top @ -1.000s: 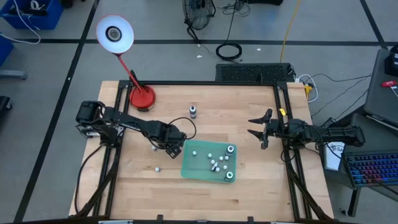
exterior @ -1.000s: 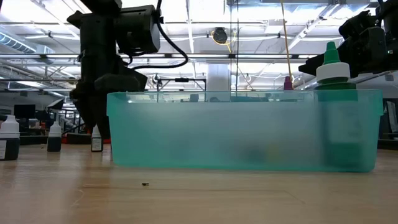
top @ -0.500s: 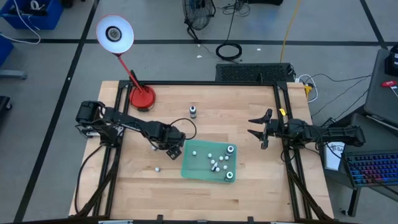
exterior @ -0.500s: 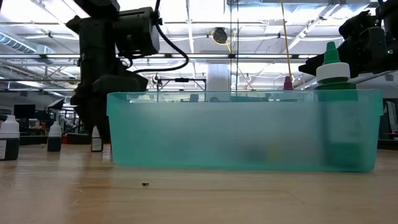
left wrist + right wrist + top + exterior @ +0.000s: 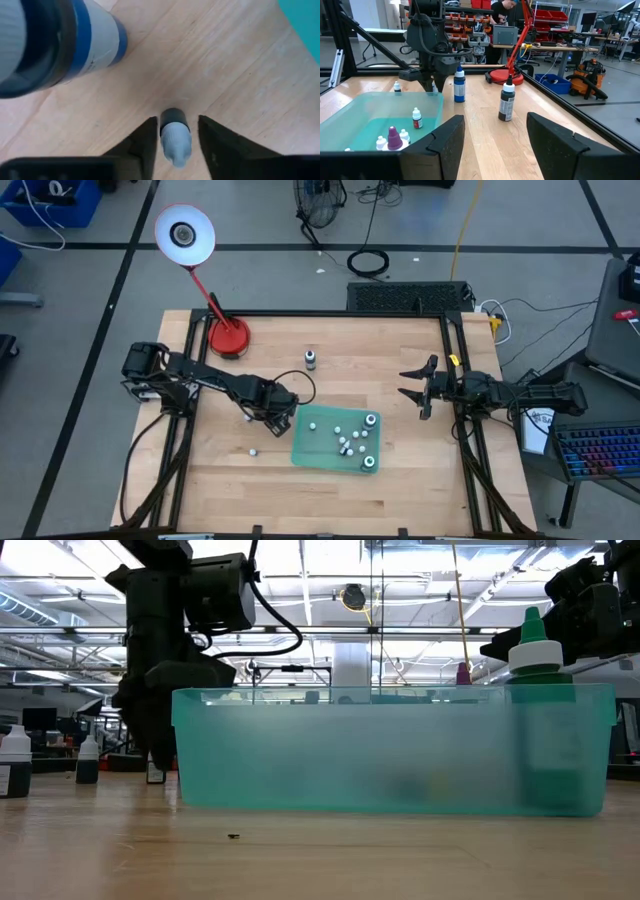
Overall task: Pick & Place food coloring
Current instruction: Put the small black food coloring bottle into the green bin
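A tiny food coloring bottle (image 5: 175, 137) with a white cap and dark body stands upright on the wood table, just left of the green tray (image 5: 300, 442). My left gripper (image 5: 278, 418) points down over it. Its two fingers (image 5: 146, 145) stand close on either side of the bottle, with a narrow gap showing on one side. The tray holds several small bottles (image 5: 345, 442), and a green-capped one (image 5: 533, 650) stands taller than the rest. My right gripper (image 5: 408, 386) waits open and level at the table's right edge.
A taller blue-labelled bottle (image 5: 75, 40) stands close beside my left gripper. A dark bottle (image 5: 310, 359) stands at the table's middle far side, and another small one (image 5: 253, 450) near the left front. The red lamp base (image 5: 228, 335) sits at the far left.
In the low view a dark finger of my left gripper has come in front of the tiny bottle by the tray's left wall, which showed clear of it before. The arm itself has kept its place, and the bottle still stands on the table.
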{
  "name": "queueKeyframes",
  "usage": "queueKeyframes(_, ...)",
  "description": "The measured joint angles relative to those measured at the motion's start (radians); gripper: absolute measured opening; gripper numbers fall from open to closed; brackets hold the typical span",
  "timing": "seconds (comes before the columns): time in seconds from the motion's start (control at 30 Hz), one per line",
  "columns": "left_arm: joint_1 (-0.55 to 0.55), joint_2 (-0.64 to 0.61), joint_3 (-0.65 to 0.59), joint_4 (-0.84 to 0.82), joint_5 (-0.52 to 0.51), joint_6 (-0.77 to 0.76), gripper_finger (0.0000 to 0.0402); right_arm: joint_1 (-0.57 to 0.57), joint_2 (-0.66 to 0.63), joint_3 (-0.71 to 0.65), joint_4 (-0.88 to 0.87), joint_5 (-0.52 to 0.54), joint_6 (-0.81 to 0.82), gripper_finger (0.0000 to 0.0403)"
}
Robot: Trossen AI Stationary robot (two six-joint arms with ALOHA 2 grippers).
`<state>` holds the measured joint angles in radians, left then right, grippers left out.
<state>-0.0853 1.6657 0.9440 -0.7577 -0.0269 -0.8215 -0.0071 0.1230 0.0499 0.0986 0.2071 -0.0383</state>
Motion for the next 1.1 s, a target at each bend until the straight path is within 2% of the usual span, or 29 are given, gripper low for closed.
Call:
queueKeyframes(0.17,0.0,0.0,0.0,0.0,0.006,0.023,0.0067,0.0,0.0,0.0,0.0,0.0,0.0,0.0203)
queueKeyframes(0.4,-0.029,0.001,0.056,-0.006,0.096,0.067,0.0067,0.0,0.0,0.0,0.0,0.0,0.0,0.0204)
queueKeyframes(0.57,-0.097,0.001,0.2,-0.071,0.103,0.161,0.0067,0.0,0.0,0.0,0.0,0.0,0.0,0.0202)
queueKeyframes(0.7,-0.153,0.001,0.344,-0.136,0.04,0.274,0.0067,0.0,0.0,0.0,0.0,0.0,0.0,0.0201)
queueKeyframes(0.83,-0.15,0.027,0.492,-0.25,-0.013,0.278,0.0067,0.0,0.0,0.0,0.0,0.0,0.0,0.0201)
queueKeyframes(0.97,-0.131,0.111,0.624,-0.351,-0.045,0.303,0.0067,0.0,0.0,0.0,0.0,0.0,0.0,0.0201)
queueKeyframes(1.1,-0.132,0.225,0.727,-0.366,-0.027,0.393,0.0067,0.0,0.0,0.0,0.0,0.0,0.0,0.0202)
